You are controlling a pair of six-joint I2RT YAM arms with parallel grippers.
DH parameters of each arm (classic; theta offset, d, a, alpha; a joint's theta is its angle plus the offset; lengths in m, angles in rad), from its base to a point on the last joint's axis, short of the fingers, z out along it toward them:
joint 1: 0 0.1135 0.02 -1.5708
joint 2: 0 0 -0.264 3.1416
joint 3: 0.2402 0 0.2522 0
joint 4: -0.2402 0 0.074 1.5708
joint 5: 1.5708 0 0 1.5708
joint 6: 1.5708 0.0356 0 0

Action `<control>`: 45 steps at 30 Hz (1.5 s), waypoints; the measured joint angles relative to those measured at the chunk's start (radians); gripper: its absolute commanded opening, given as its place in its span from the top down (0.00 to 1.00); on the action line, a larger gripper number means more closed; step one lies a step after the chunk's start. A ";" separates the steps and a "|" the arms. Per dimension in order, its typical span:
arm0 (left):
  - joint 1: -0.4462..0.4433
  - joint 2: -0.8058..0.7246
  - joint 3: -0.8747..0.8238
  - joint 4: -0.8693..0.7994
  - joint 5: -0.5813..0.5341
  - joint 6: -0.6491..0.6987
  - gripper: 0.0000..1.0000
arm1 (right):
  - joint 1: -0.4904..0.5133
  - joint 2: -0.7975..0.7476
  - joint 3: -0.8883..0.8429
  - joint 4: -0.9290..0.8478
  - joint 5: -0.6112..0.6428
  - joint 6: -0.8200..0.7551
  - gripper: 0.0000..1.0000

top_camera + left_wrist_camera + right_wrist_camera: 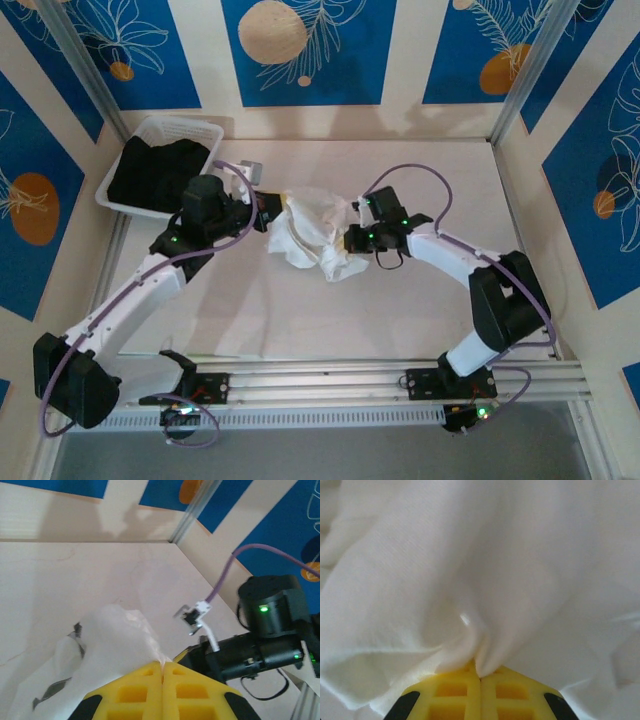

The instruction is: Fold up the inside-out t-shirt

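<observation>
The pale surface (400, 300) carries the job, and near its middle the shirt (310, 235) is a crumpled white bunch strung between the two arms, nowhere near flat. I judge the step in hand to be the opening one: taking hold of the cloth on two sides so that it can be pulled out and laid open before any fold is made. No fold shows yet, so the task looks barely begun. At the far left corner, well apart from the shirt, stands the basket (205, 128) with the black garment (160, 172) heaped in it; neither has a part in this step. The left claw (268, 212) sits at the shirt's left edge. From its wrist view, the yellow fingers are pressed together with a flap of cloth running into the seam between them, so it looks to be pinching that edge, with the rest of the shirt billowing up and to the left of it. The right claw (352, 238) is at the shirt's right side, also closed, and its wrist view plainly shows a pucker of white cloth nipped between the fingertips, the fabric fanning out above and around them. The next move probably calls for the two claws to draw apart and lift a little, to stretch the bunch into a sheet. The thin cloth may slip from so small a pinch, or come up doubled.
</observation>
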 measured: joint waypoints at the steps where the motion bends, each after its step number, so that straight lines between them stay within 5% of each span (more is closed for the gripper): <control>1: 0.011 -0.008 0.000 -0.004 -0.010 -0.001 1.00 | -0.018 -0.031 -0.003 -0.006 0.004 -0.006 1.00; 11: 0.234 -0.047 0.095 -0.042 -0.056 -0.092 1.00 | -0.172 -0.350 0.207 -0.130 0.069 -0.136 1.00; 18: 0.283 -0.114 0.165 -0.067 -0.117 -0.086 1.00 | -0.246 -0.473 0.277 -0.155 0.151 -0.194 1.00; 31: 0.286 -0.004 0.107 -0.095 -0.059 -0.106 1.00 | -0.261 -0.249 0.335 -0.228 -0.013 -0.202 0.95; 36: 0.286 -0.037 0.089 -0.023 0.020 -0.159 1.00 | -0.255 -0.155 0.383 -0.203 -0.031 -0.190 0.84; 40: 0.286 -0.046 0.061 0.006 0.053 -0.187 1.00 | -0.241 0.056 0.432 -0.224 0.000 -0.182 0.65; 45: 0.286 -0.042 0.012 0.037 0.072 -0.213 1.00 | -0.181 0.055 0.262 -0.239 0.092 -0.170 0.48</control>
